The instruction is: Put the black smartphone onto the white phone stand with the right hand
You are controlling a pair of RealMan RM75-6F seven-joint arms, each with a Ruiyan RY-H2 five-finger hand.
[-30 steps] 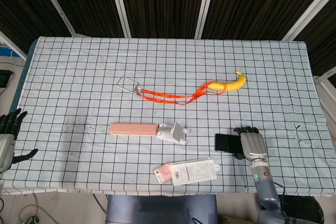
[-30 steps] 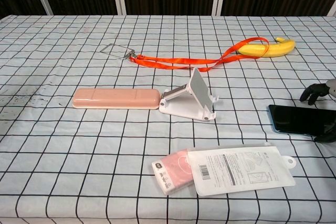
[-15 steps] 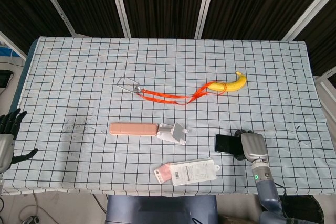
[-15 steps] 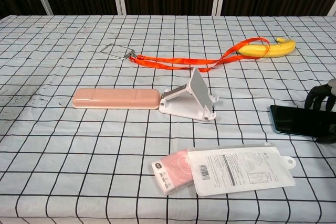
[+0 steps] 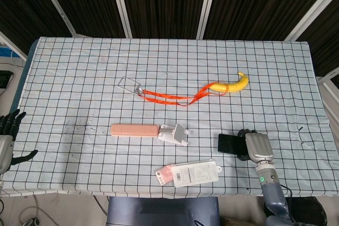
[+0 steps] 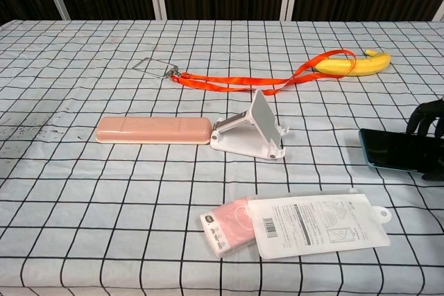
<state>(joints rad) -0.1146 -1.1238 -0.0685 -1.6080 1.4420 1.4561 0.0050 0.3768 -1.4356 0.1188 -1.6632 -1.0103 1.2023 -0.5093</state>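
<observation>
The black smartphone (image 5: 228, 143) (image 6: 393, 150) is held just above the table's front right. My right hand (image 5: 256, 145) (image 6: 430, 119) covers its right end, fingers curled over the far edge and the thumb at the near edge, gripping it. The white phone stand (image 5: 176, 134) (image 6: 251, 133) stands left of the phone, its sloped plate facing front right, with nothing on it. Off the table's left edge, my left hand (image 5: 6, 133) hangs with its fingers apart, holding nothing.
A pink case (image 5: 134, 130) (image 6: 152, 130) touches the stand's left side. A plastic packet (image 5: 188, 172) (image 6: 298, 225) lies in front of the stand. Farther back lie an orange lanyard (image 5: 169, 97) (image 6: 236, 82) with a clear badge holder (image 5: 128, 84), and a banana (image 5: 235, 83) (image 6: 354, 64).
My right hand has closed over the phone's right end, and phone and hand have risen slightly. The left hand has barely moved.
</observation>
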